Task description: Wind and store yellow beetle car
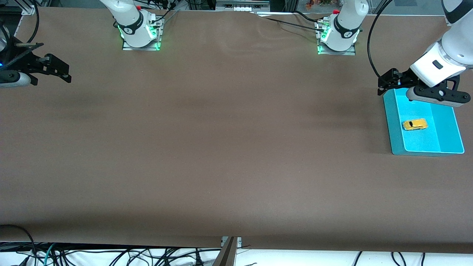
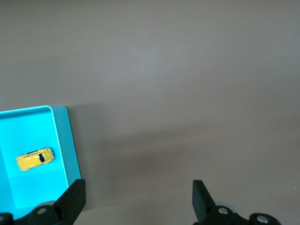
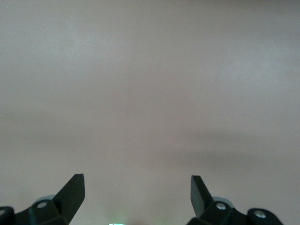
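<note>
Yellow against bright blue, the toy car (image 1: 415, 125) already lies inside the blue tray (image 1: 392, 125) at the right edge of the front view, on the tray's floor close to the wall that faces the middle of the table. Its long axis runs almost level across the frame, slightly tilted; which end is the nose is hard to make out at this scale, though the dark window patch sits toward the end that points at the left edge of the frame. The left gripper (image 1: 388, 82) hangs over the upper left corner of the tray, at the tray's end farther from the front camera, with its fingers spread wide and nothing between them; in the left wrist view the car (image 2: 34, 160) and tray (image 2: 65, 140) show at the lower left, off to the side of the fingers. The right gripper (image 1: 55, 70) waits at the left edge of the front view over bare brown cloth (image 1: 221, 147), fingers likewise apart and empty. Judging by this, the storing looks done and the arms seem to be at rest or withdrawn. The left gripper is already clear, high above the tray wall.
</note>
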